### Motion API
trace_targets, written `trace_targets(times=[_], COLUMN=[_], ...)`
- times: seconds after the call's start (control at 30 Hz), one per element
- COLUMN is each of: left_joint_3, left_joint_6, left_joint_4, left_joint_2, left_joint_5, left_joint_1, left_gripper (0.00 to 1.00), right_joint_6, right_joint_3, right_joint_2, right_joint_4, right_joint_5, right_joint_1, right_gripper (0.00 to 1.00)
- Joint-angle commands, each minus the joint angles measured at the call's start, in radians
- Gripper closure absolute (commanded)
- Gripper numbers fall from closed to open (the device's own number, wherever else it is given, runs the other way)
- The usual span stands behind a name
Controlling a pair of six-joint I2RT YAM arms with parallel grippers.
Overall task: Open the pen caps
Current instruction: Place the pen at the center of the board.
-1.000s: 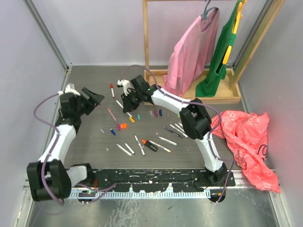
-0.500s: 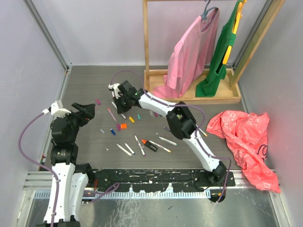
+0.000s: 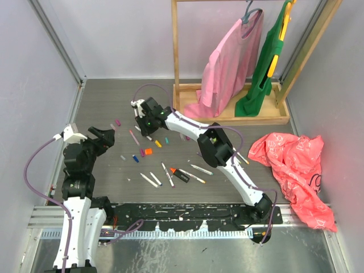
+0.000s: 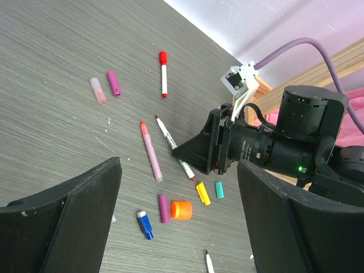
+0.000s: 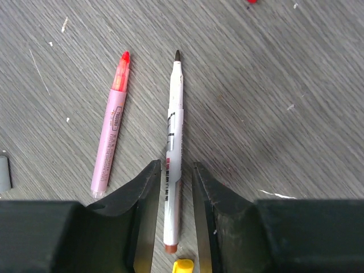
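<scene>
Left of centre on the bench [image 3: 96,102], toward its far edge, we find the right gripper [image 5: 177,166] set down astride a white pen [image 5: 174,122]. Its fingers stand narrowly parted on either side of the barrel, with a sliver of bench showing on each side, so we read it as not yet clamped. A second ago this gripper hung a little further right; it has since slid left and come down over the pen. In the same second the left gripper [image 3: 107,135] has pulled back from the far-left part of the bench to the left edge, where it hovers spread wide and empty. Where it had been, a purple cap [image 4: 114,83] and a pale pink cap [image 4: 98,90] lie in the open, side by side.

We judge that one uncapping is finished and the next pick is starting. Yet the white pen's dark nib is already bare, as is the tip of the pink pen [image 5: 111,128] just beside it. The red-capped pen [image 4: 164,74] nearer the far edge looks to be the one still closed.

The bench is dark grey, wood-grained and flecked with pale specks. An orange-and-black marker [image 3: 180,174] and a yellow cap [image 4: 202,193] lie among the scatter across its middle. At the far-right corner a wooden rack [image 3: 175,45] carries a pink garment [image 3: 233,62] and a green garment [image 3: 261,85], and a red plastic bag [image 3: 293,170] is crumpled at the right edge.
</scene>
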Motion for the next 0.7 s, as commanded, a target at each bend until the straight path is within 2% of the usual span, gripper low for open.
trace_targets(times=[0.0, 0.37, 0.5, 0.67], left_joint_3=[0.002, -0.01, -0.019, 0.023], left_joint_6=[0.027, 0.008, -0.01, -0.056], left_joint_4=[0.028, 0.112, 0.195, 0.282], left_joint_2=[-0.002, 0.072, 0.159, 0.374], left_joint_5=[-0.004, 0.094, 0.137, 0.151], left_joint_1=[-0.004, -0.003, -0.004, -0.004], left_gripper=[0.16, 0.16, 0.16, 0.16], right_joint_6=[0.009, 0.003, -0.044, -0.232], right_joint_3=[0.066, 0.061, -0.02, -0.217], right_joint_2=[-0.006, -0.158, -0.284, -0.498], right_joint_4=[-0.008, -0.047, -0.07, -0.137], right_joint_5=[0.007, -0.107, -0.211, -0.351], right_joint_1=[-0.001, -0.021, -0.029, -0.038], right_gripper=[0.65, 0.62, 0.62, 0.62])
